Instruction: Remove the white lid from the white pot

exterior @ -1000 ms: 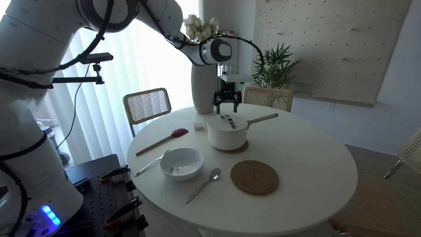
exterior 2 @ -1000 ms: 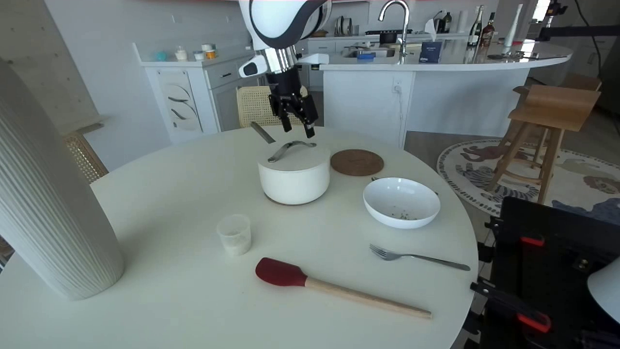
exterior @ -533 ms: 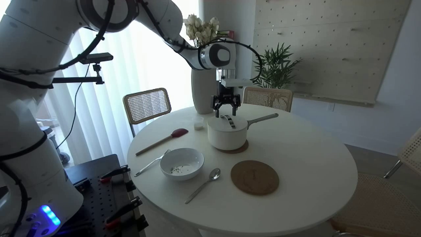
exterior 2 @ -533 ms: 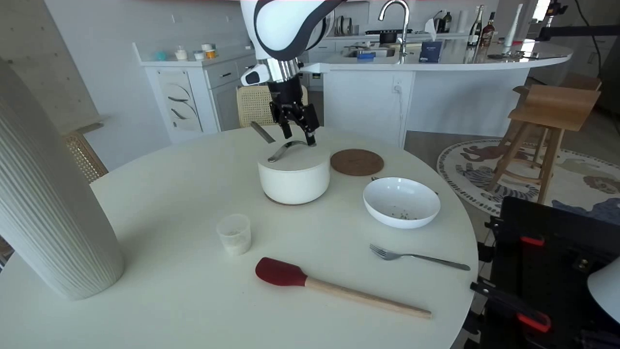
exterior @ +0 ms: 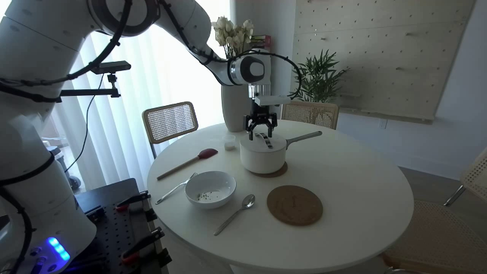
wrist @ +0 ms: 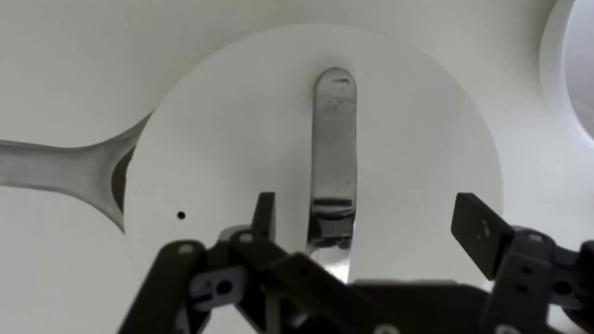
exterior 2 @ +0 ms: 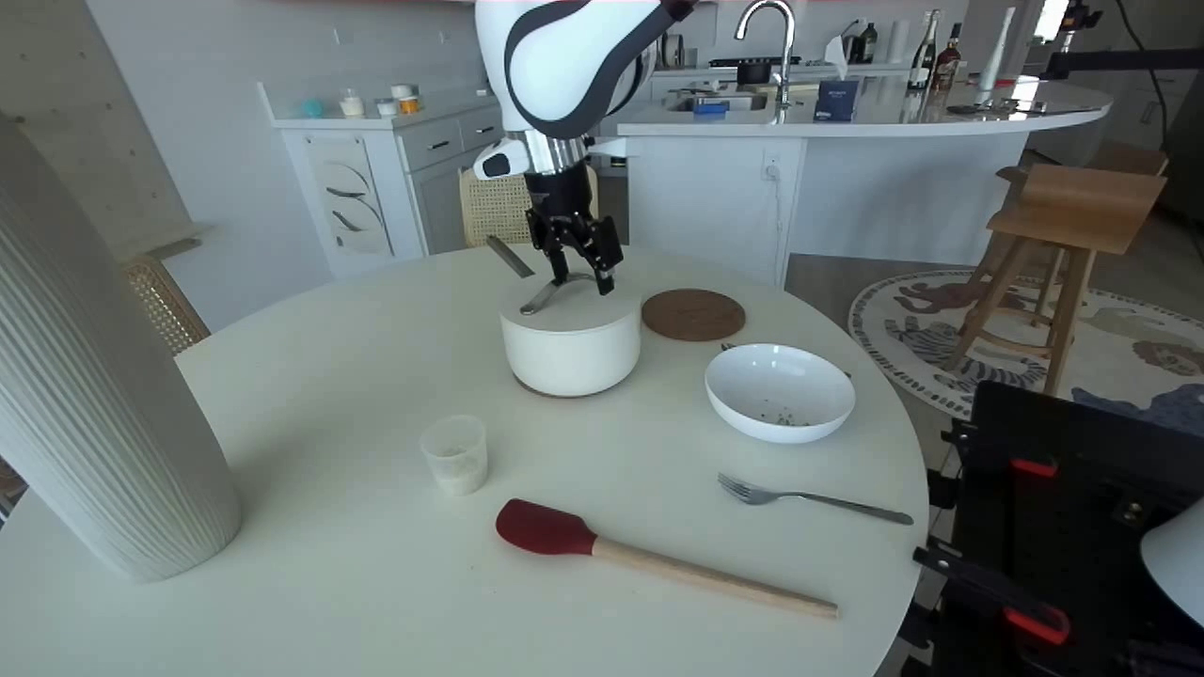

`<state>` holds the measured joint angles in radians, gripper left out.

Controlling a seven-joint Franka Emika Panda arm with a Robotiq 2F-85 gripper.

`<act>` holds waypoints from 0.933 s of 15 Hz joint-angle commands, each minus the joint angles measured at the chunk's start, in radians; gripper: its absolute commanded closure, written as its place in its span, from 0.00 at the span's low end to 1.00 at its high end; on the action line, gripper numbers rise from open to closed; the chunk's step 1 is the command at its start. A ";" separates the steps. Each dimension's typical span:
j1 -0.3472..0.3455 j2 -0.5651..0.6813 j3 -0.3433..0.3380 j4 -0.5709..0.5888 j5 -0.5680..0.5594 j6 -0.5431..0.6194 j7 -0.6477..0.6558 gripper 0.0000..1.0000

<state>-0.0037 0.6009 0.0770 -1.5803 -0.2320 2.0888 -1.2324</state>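
The white pot (exterior: 262, 163) (exterior 2: 571, 359) stands on the table with its long grey side handle (exterior: 304, 137) (wrist: 51, 167) sticking out. On top of it lies the white lid (wrist: 417, 139), flat and seated, crossed by an arched shiny metal strap (wrist: 334, 139) (exterior 2: 543, 298). My gripper (exterior: 260, 137) (exterior 2: 582, 284) is right above the lid, pointing down and open. In the wrist view the strap runs between the fingers of the gripper (wrist: 364, 208), closer to the left finger (wrist: 265, 213) and apart from both. Below, the strap's near end is hidden behind the gripper.
A brown round mat (exterior: 295, 205), a white bowl (exterior: 210, 190), a spoon (exterior: 237, 213) and a fork (exterior 2: 809, 500) lie toward the robot's base. A red spatula (exterior 2: 658, 559), a small translucent cup (exterior 2: 456, 456) and a tall ribbed vase (exterior 2: 103, 376) also stand or lie on the table.
My gripper has come down steadily from above the pot to just over the lid, its jaws staying wide. Pot and lid have not moved.
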 commanded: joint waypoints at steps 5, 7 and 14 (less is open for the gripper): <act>0.002 -0.038 -0.012 -0.053 -0.020 0.053 0.018 0.65; 0.003 -0.039 -0.014 -0.056 -0.022 0.065 0.018 0.80; 0.004 -0.038 -0.019 -0.059 -0.029 0.087 0.022 0.94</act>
<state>-0.0043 0.6002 0.0626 -1.5911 -0.2392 2.1612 -1.2309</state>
